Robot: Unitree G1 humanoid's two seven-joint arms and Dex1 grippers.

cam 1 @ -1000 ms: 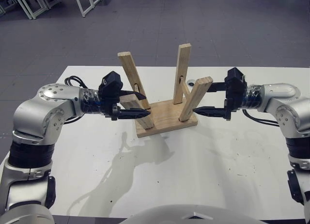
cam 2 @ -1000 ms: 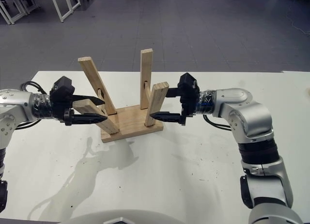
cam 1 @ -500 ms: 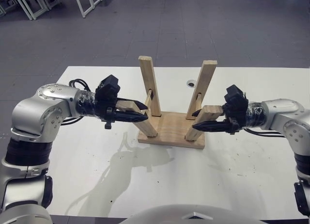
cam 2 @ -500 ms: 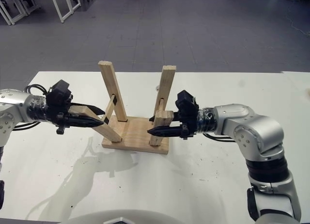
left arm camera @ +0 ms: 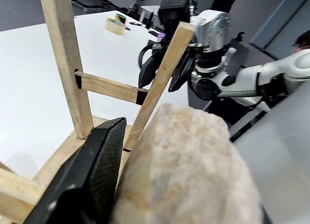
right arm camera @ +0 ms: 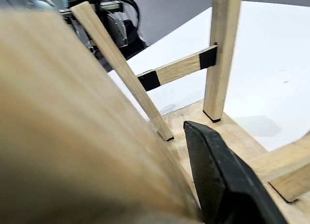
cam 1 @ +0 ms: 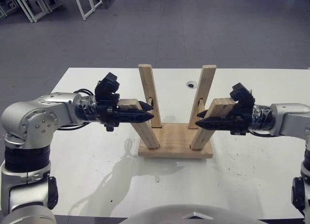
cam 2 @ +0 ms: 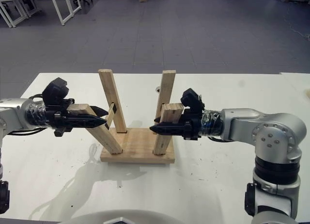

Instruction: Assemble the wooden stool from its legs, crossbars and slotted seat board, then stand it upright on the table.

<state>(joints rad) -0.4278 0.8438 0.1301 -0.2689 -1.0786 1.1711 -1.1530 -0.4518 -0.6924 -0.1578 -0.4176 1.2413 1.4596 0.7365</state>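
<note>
The stool stands upside down on the white table. Its seat board lies flat on the tabletop, with 4 legs rising from it. 2 crossbars join them in pairs, one on each side. Over the seat board's left side, the left gripper pinches the top of the near left leg between its 2 black fingers. Over the seat board's right side, the right gripper clamps the top of the near right leg the same way.
</note>
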